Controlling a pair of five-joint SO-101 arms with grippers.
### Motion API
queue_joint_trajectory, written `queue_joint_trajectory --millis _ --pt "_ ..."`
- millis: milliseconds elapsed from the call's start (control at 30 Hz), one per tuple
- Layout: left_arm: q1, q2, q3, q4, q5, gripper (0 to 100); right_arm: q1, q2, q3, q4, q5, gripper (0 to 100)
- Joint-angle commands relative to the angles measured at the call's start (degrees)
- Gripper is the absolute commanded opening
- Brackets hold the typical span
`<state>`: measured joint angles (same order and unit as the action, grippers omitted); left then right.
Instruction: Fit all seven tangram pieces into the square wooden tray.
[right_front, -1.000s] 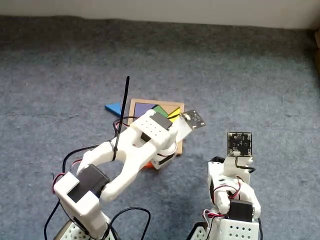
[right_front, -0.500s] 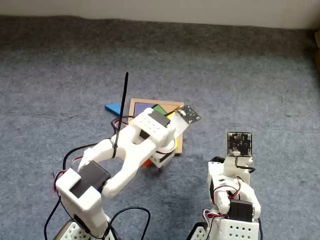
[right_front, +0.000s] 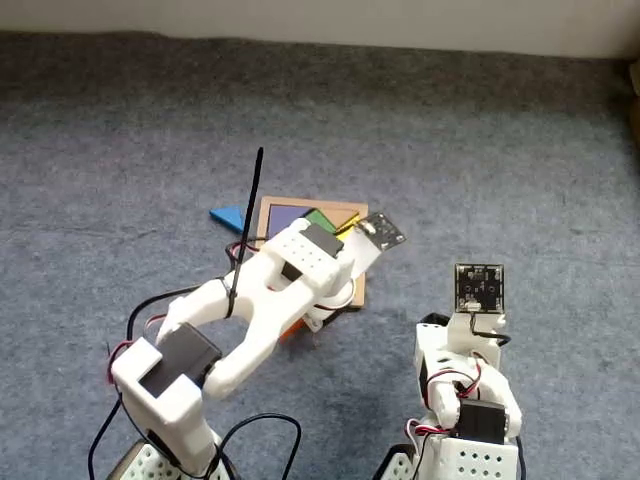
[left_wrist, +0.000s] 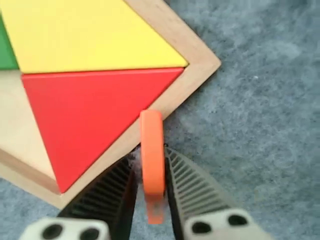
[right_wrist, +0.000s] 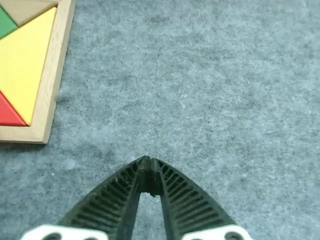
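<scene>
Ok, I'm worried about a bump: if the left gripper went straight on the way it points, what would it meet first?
Probably the rim of the square wooden tray: the orange tangram piece in the left gripper overlaps it in the wrist view, with the red triangular piece just beyond. Their height apart is unclear.

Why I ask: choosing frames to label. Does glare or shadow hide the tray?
High view: no glare; the left arm, not shadow, covers much of the tray. Left wrist view: no glare, orange piece crosses the rim. Right wrist view: none either.
</scene>
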<state>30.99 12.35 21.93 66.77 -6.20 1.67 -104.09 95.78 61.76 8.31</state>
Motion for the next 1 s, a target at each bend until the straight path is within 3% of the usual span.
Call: queue_joint_trajectory --millis 0,233,433,667,967 --pt "-0.7 -1.1 -1.5 -0.4 0.4 1 0.7 -0.4 6.0 0.1 -0.3 1.1" --pt "-1.5 -11.2 -0.8 2.1 0.4 1 0.7 -0.4 6.0 0.1 -0.3 1.1" --pt "-8.7 -18.7 -1.1 0.9 0.6 1 0.7 -0.4 6.0 0.1 -0.3 1.1" --pt "-17.3 -11.9 -1.5 -6.5 3.4 1 0.7 -0.4 6.0 0.1 -0.3 1.1" --pt "-15.3 -5.4 -1.5 -10.8 3.4 4 0.7 -0.5 6.0 0.1 -0.3 1.1"
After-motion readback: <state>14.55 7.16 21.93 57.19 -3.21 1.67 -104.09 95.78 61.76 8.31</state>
